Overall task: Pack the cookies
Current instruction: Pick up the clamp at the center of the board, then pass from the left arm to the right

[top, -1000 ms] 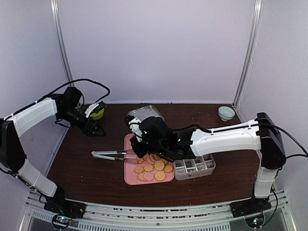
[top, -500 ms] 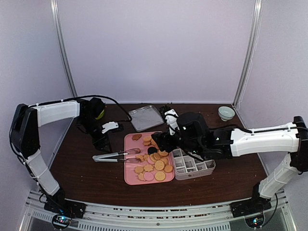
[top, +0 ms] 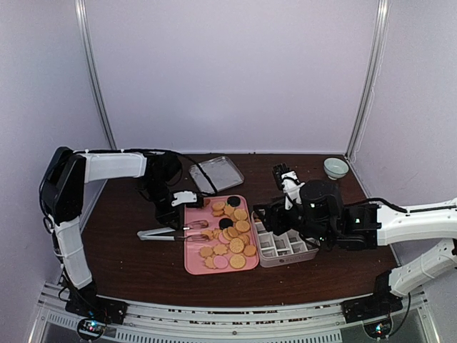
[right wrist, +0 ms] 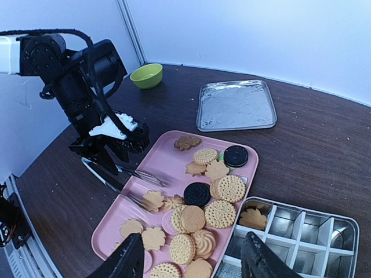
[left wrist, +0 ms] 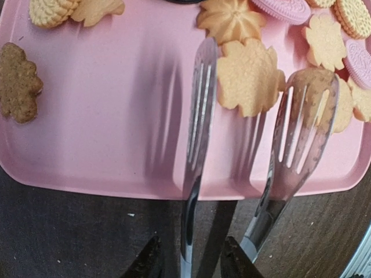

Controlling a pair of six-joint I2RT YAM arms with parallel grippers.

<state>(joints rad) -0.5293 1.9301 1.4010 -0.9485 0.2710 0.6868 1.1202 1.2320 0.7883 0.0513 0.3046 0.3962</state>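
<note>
Cookies (top: 230,230) lie loose on a pink tray (top: 193,264) at mid-table: mostly round golden ones, some flower-shaped, two black, a few pink. One cookie (right wrist: 253,218) is already in a corner cell of the divided tin (top: 314,250). The tin touches the tray's right edge, probably to keep each carry short. Its lid (top: 216,174) lies well apart at the back, so the cells are open. The tongs (left wrist: 200,116) have their slotted blades over the tray's left rim, beside a flower cookie, with the handles out on the table within reach. The left gripper (left wrist: 188,260) is down over one of those handles, fingers on either side. It has not clamped yet. The right gripper (right wrist: 191,263) hovers above where tray and tin meet, fingers spread and empty. No brand, label or lettering is readable; the stamped cookie faces are too small to read.
</note>
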